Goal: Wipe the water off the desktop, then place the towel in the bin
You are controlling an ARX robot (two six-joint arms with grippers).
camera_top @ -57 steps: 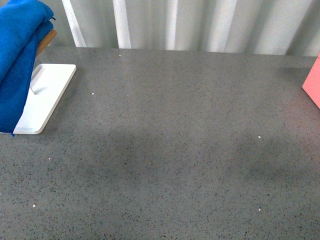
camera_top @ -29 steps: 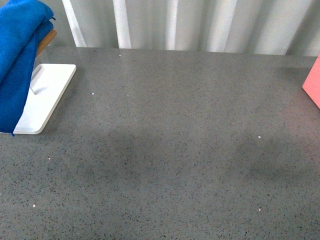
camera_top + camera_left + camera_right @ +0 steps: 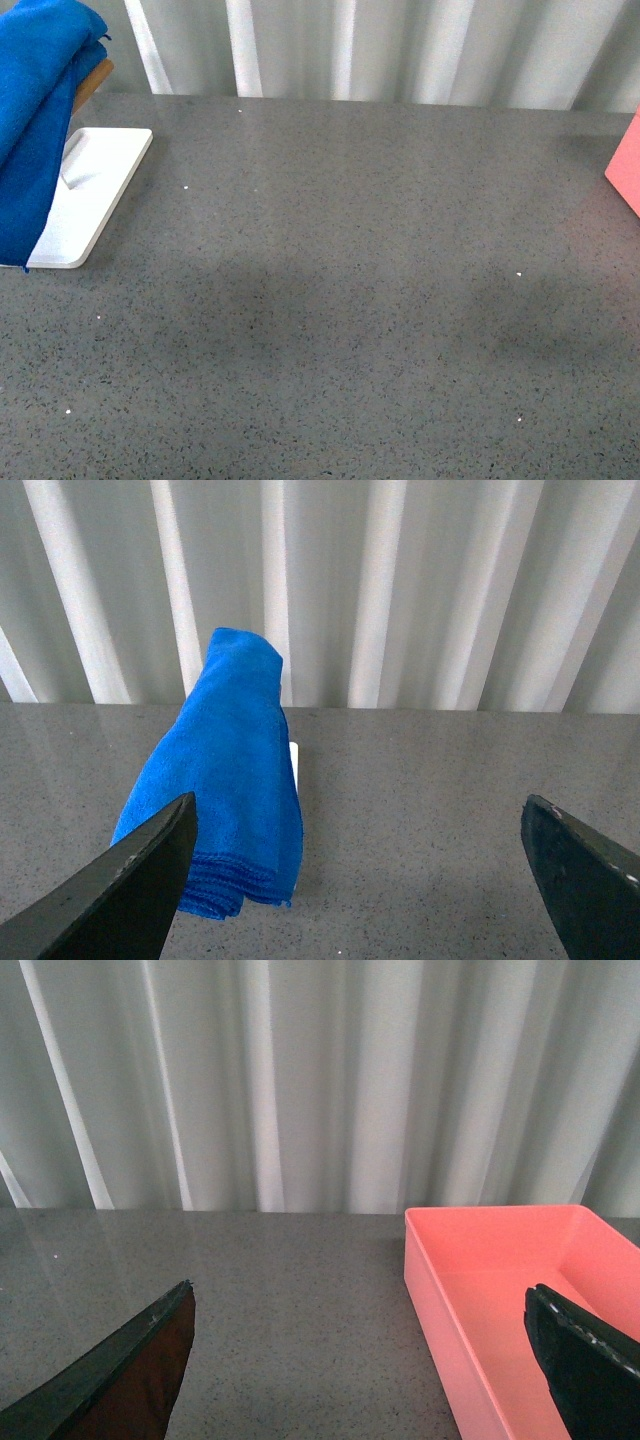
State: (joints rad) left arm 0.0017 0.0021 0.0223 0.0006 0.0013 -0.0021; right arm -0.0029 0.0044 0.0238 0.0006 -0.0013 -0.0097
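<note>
Front view: a dark grey speckled desktop (image 3: 350, 300) fills most of the frame, with two faint darker patches across its middle; whether these are wet cannot be told. At the upper left of the frame, a bright blue towel (image 3: 35, 110) hangs folded over a wooden bar (image 3: 92, 82), draping down over a flat white rack base (image 3: 95, 190) that lies on the desktop. At the right edge, a corner of a pink bin (image 3: 625, 175) shows, well apart from the towel. A white pleated curtain (image 3: 400, 50) runs behind the desktop. Neither arm appears here.

Left wrist view: the left claw (image 3: 358, 802) is spread wide above the desktop and holds nothing, with the towel (image 3: 225, 780) hanging beyond it.

Right wrist view: the right claw (image 3: 358, 1292) is also spread wide and empty, with the open pink bin (image 3: 430, 1300) on the desktop ahead of it.
</note>
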